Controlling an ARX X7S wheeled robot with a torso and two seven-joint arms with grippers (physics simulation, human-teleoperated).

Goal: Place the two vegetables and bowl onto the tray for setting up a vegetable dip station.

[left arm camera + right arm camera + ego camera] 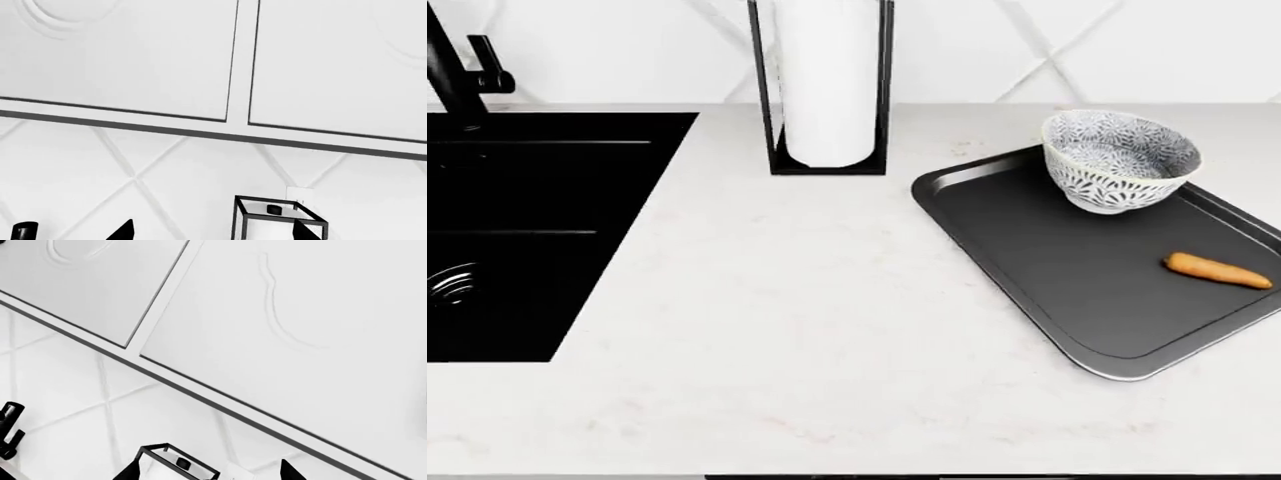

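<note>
The ceramic bowl (1118, 160) and the carrot (1217, 270) already lie on the tray (1054, 270) on the counter (787, 300). The cucumber is out of view; probably smooth, stiff and slippery, best pinched mid-length. Both grippers' jaws: cannot tell.

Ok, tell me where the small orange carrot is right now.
In the head view, the small orange carrot lies on the dark grey metal tray at the right, nearer the robot than the floral ceramic bowl.

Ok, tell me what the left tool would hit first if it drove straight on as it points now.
Probably the white wall cabinets above the tiled backsplash; depth is unclear, and nothing nearer shows in that line.
</note>
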